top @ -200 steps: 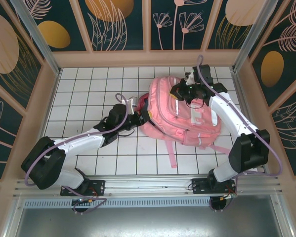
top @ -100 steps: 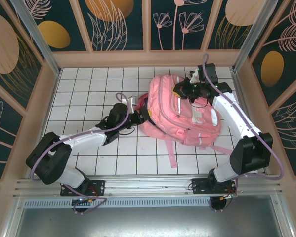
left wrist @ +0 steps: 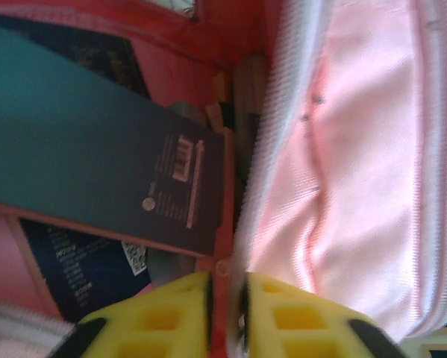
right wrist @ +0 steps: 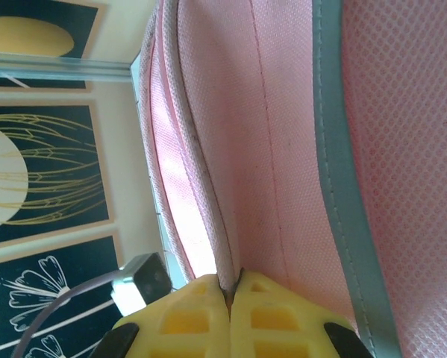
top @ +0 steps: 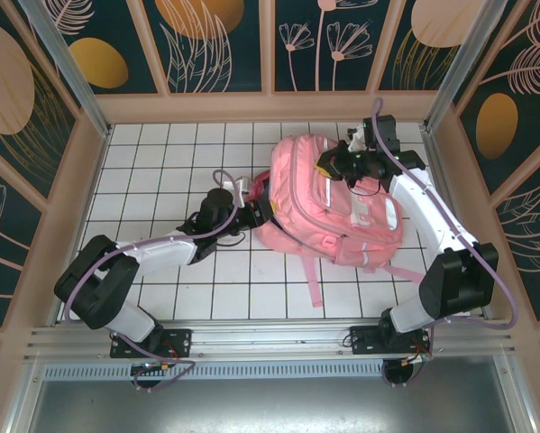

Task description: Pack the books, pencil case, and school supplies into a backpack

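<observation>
Left gripper (left wrist: pixel 227 309) opening around rim of large pink fabric backpack (top: pixel 337 207), dark navy flat books (left wrist: pixel 104 179) inside; right gripper (right wrist: pixel 230 298) clamping backpack's zipper seam (right wrist: pixel 208 224). Best pulling along track, rim taut.

Nothing could actually be read. In the left wrist view, a dark navy book (left wrist: pixel 119 186) at mid-frame bore pale print and a small round mark near its right edge, all too blurred to make out. At lower left, a second navy book (left wrist: pixel 77 265) showed faint text lines and a barcode-like label, equally illegible.
</observation>
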Robot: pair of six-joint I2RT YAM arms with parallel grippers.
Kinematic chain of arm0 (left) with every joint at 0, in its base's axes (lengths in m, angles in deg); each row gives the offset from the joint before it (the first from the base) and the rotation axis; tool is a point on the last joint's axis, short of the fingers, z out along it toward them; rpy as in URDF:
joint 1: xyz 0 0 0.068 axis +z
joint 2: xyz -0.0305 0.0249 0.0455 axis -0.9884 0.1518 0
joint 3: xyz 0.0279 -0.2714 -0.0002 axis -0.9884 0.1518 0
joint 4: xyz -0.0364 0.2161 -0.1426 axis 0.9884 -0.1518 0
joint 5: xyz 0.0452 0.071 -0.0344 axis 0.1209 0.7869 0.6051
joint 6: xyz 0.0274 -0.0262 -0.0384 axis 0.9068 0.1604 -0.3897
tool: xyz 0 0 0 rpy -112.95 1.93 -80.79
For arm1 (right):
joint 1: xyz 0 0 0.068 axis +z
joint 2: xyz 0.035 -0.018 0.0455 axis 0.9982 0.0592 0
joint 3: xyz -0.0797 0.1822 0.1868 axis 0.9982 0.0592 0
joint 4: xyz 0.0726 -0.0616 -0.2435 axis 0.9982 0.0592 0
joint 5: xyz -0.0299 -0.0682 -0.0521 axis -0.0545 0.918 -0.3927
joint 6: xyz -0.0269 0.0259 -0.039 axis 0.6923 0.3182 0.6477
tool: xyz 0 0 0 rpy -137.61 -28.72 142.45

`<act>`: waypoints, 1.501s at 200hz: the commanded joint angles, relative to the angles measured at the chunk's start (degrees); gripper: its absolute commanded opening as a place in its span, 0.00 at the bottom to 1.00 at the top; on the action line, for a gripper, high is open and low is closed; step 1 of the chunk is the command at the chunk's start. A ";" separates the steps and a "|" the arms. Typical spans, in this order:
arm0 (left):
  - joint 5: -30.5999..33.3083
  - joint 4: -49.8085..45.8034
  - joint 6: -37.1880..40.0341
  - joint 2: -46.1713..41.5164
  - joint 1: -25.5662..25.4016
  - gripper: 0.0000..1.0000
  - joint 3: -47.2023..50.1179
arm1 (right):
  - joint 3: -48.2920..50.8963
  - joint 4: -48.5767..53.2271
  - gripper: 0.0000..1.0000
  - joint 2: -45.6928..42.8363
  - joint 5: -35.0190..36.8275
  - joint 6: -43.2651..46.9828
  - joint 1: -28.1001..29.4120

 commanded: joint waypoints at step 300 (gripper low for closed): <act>29.30 -59.24 16.59 10.00 -20.69 0.72 -26.67 | -1.66 -0.94 0.61 -4.44 32.37 7.75 8.54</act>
